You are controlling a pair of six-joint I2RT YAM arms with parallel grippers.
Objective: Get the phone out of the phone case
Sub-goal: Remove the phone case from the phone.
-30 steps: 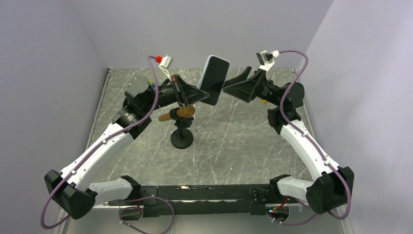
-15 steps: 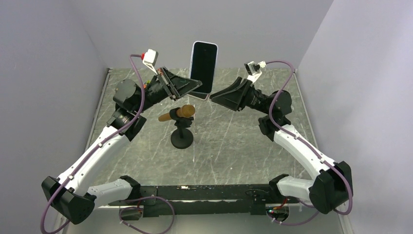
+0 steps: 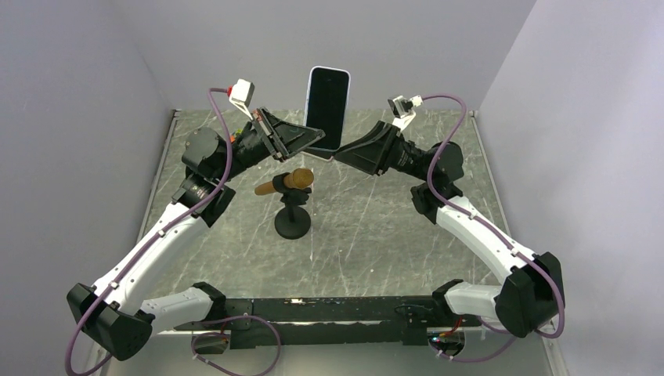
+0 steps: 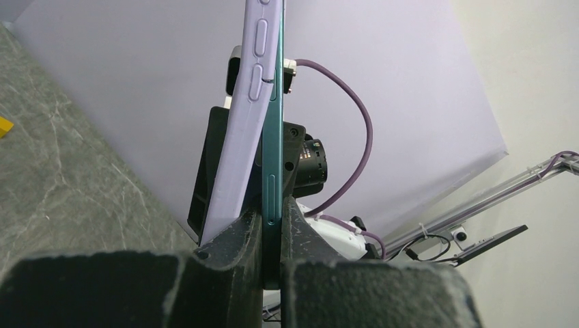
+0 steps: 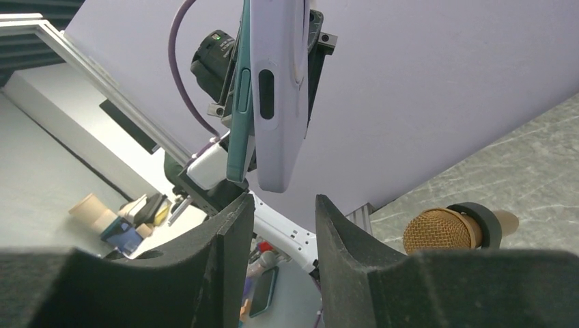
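Observation:
The phone stands upright in the air above the back of the table, dark screen toward the top camera. My left gripper is shut on its lower end. In the left wrist view the teal phone edge sits pinched between my left gripper's pads, and the lavender phone case leans away from it at the bottom. My right gripper is at the phone's lower right corner. Its jaws stand apart, empty, with the case's corner just beyond the tips beside the phone.
A gold-headed microphone lies on a black stand at the table's middle, below the two grippers. It also shows to the right in the right wrist view as the microphone. Lavender walls close in the marble table.
The left arm has swung the phone up from a tilt to upright. The right arm has moved in to the phone's lower corner and its jaws have narrowed.

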